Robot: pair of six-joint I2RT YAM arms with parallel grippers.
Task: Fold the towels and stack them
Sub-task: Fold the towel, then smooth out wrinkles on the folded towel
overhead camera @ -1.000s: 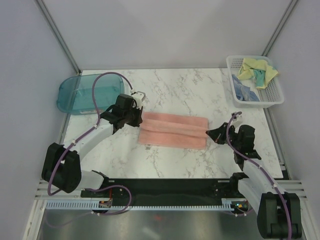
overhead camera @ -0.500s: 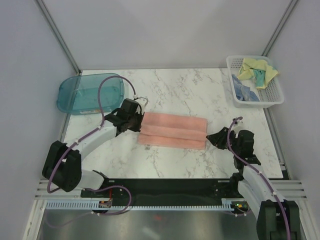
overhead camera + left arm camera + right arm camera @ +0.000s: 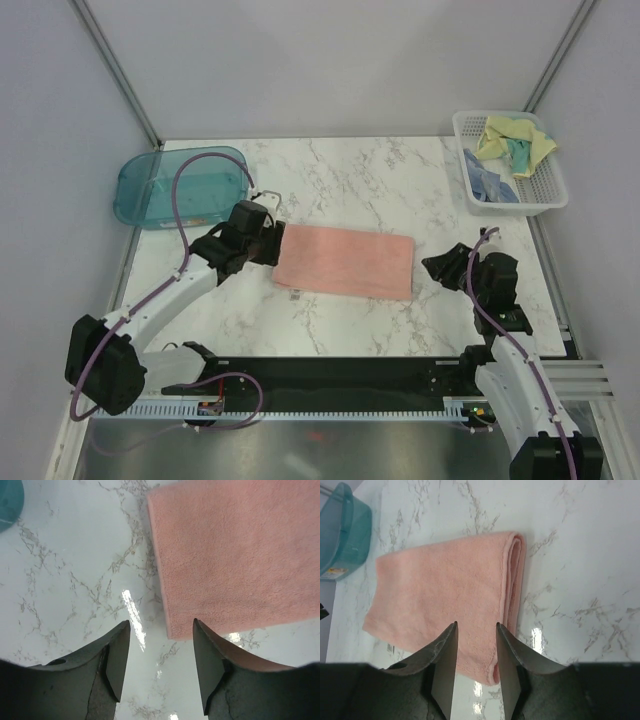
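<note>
Hovering open, empty: left gripper (image 3: 160, 626), right gripper (image 3: 476, 626), over salmon-pink towel (image 3: 345, 262) ends

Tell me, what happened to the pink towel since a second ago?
The pink towel had long ridges along it; now it lies smooth and flat. The left gripper and the right gripper are open and off it, the right one pulled back slightly. The blue towel and yellow towel in the basket, and the teal tray, stayed put.
</note>
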